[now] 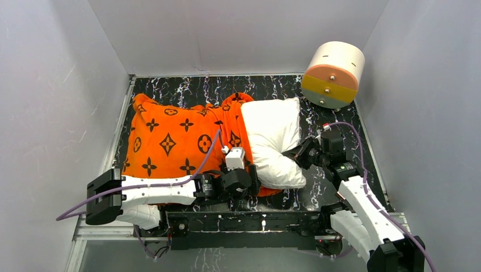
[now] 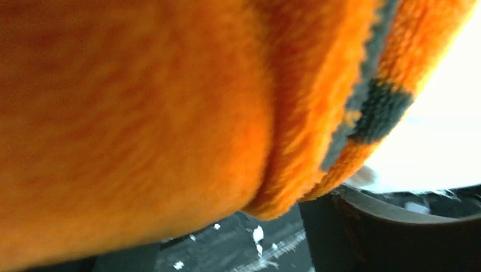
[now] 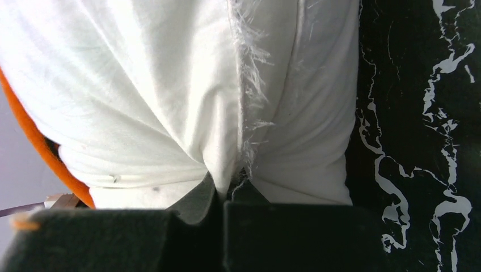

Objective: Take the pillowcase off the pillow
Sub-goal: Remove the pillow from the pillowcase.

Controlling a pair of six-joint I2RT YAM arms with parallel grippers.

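Top view: the pillowcase (image 1: pixel 170 141) lies on the left half of the table (image 1: pixel 340 119) and covers most of the pillow (image 1: pixel 272 136), whose white right end sticks out bare. The left gripper (image 1: pixel 241 184) sits at the pillowcase's near edge. The right gripper (image 1: pixel 298 154) meets the pillow's right side.

Left wrist view: orange pillowcase (image 2: pixel 142 113) fills the frame. The left gripper is wide, not gripping.

Right wrist view: the right gripper (image 3: pixel 224 195) is pinched tight on a fold of the pillow (image 3: pixel 142 85).
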